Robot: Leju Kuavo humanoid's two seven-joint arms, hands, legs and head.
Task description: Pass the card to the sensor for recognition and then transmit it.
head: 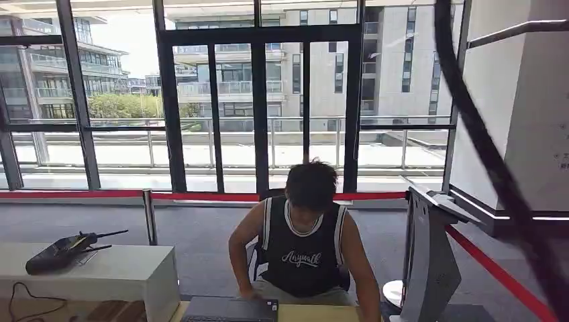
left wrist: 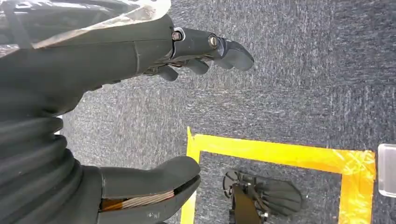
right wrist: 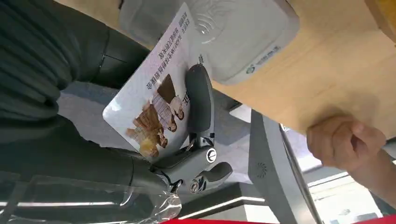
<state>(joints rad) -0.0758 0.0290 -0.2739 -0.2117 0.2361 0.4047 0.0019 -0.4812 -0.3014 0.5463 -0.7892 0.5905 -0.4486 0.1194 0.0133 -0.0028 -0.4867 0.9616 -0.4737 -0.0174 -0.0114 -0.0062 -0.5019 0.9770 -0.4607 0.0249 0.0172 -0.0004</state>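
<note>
Right robot hand [right wrist: 196, 135]: pinching the card [right wrist: 154, 98] against the sensor [right wrist: 233, 37].
Left robot hand [left wrist: 154, 112]: open, empty.
Risk: card may slip from the thin pinch.

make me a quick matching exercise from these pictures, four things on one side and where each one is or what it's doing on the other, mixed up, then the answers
Things:
1. card
2. left hand
3. laptop
4. radio

Places or states:
A. lying on the white counter
B. held by the right hand up against the white sensor
C. on the wooden table in front of the seated person
D. holding nothing, fingers apart, above grey carpet with yellow tape

Pairs: 1-B, 2-D, 3-C, 4-A
</note>
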